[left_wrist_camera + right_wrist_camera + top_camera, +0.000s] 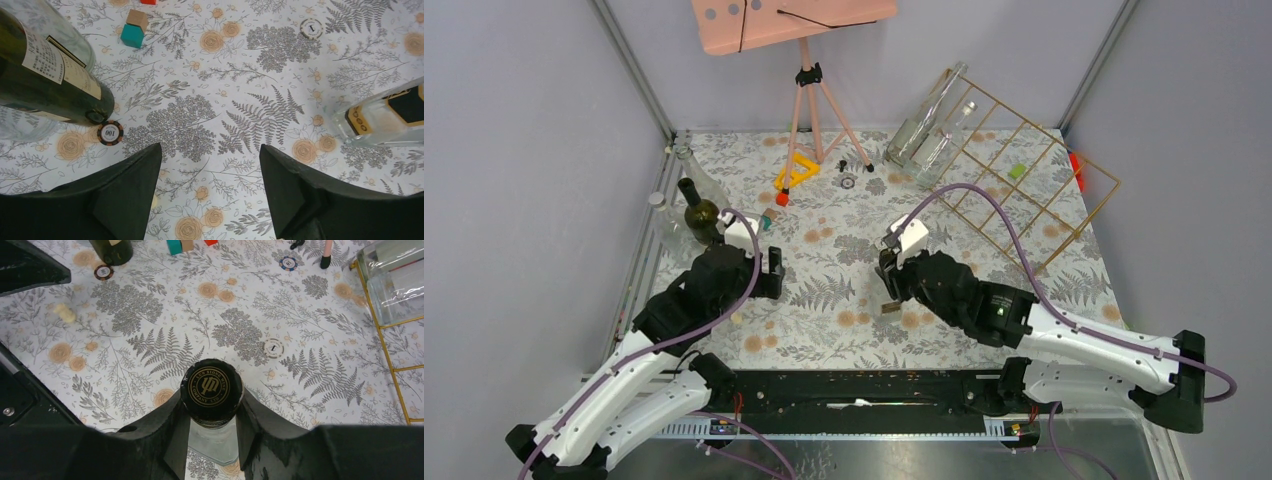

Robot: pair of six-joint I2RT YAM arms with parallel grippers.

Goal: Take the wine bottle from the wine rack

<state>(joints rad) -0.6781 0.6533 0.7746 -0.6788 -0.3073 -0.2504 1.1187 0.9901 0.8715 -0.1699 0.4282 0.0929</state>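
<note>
Readable — dark chip (110, 133): 100, white chip (311, 28): 1.

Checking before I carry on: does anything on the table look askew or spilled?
The wine rack sits slanted at back right, two clear bottles leaning out of its left corner. No spill visible.

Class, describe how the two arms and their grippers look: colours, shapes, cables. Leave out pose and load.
Both the left arm and right arm have white lower links and black upper joints. A purple cable runs along each to a small white wrist box. The left gripper and right gripper have two matte black, wedge-shaped fingers.
</note>
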